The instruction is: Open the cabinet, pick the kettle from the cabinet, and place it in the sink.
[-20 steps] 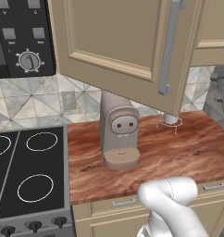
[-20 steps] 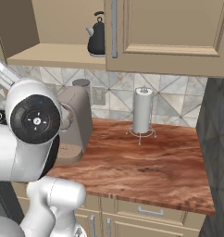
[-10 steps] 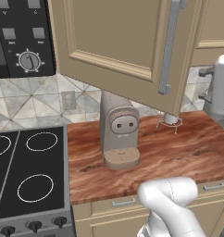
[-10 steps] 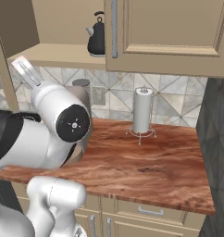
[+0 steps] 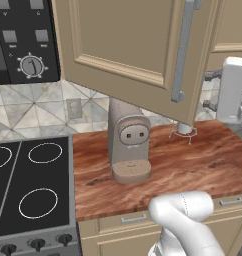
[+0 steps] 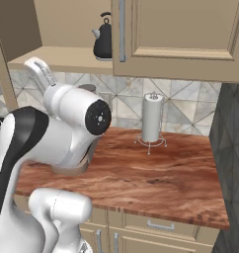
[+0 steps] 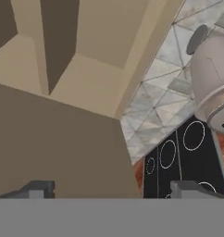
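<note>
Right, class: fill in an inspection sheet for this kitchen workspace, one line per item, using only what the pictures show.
Surface: reddish wood counter, bare in the middle.
Job's things: cabinet with its left door swung open; kettle upright on the shelf, untouched.
Clutter: coffee machine and paper towel roll standing on the counter.
Gripper: open, holding nothing, by the open door.
Cables: nothing seen.
Surroundings: stovetop at left, tiled backsplash, wall outlet, oven panel.
</note>
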